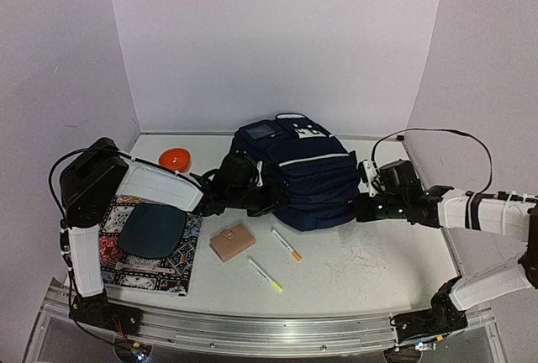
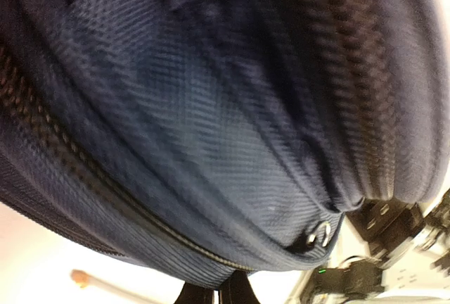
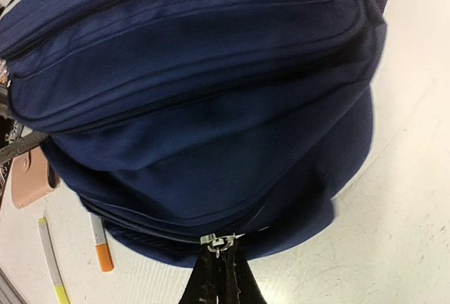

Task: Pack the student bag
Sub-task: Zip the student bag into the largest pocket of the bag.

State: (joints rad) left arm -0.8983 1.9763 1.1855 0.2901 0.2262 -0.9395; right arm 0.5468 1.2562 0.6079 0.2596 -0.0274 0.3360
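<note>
1. Student bag (image 1: 313, 180), one navy backpack with thin pale stripes, lies on its side in the middle of a white table (image 1: 378, 262). It sits behind the small items and in front of the back wall. Its inside does not show.
2. Nearest the arm bases, one patterned placemat (image 1: 143, 272) lies flat at the left, with one dark plate resting on it.
3. Two pens lie apart on the table in front of the bag. A yellow-tipped pen (image 1: 266, 275) is nearer, and an orange-tipped pen (image 1: 287, 244) is just beyond it.
4. One tan wallet (image 1: 233, 242) lies left of the pens, between the placemat and the bag.
5. The left gripper (image 1: 271, 201) reaches across to the bag's left end. In the left wrist view its dark fingers (image 2: 238, 293) are together against the lower edge of the fabric. Whether they pinch any cloth cannot be told.
6. The right gripper (image 1: 359, 207) meets the bag's right end. In the right wrist view its fingers are clamped on a small metal zip pull (image 3: 215, 241) at the bag's near edge.
7. Farthest back, one shallow orange bowl (image 1: 175, 159) sits at the left, near the wall and apart from the bag. What it holds cannot be told.
</note>
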